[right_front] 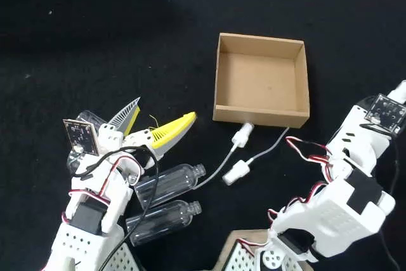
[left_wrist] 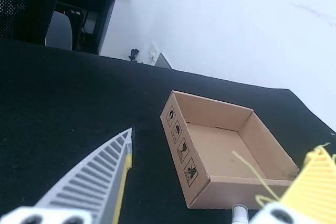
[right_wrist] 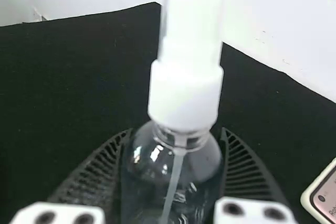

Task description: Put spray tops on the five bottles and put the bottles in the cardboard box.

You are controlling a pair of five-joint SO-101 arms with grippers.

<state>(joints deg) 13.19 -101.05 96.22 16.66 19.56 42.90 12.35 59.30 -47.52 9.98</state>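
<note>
The right claw (right_wrist: 176, 192) was clamped on a bottle (right_wrist: 157, 158) wearing its spray top (right_wrist: 186, 87), well aside of the cardboard box (right_front: 261, 117). A glancing drop could topple it outside. The left claw (right_front: 162, 112) gaped apart.

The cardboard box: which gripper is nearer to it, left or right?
Left. The left gripper, open, sits just off the near left corner of the cardboard box; the right gripper, shut on a bottle, is farther away, beyond the box's right side.

Left gripper (right_front: 165, 109) splayed; right gripper (right_wrist: 176, 132) seemingly clasps bottle (right_wrist: 173, 177)
</note>
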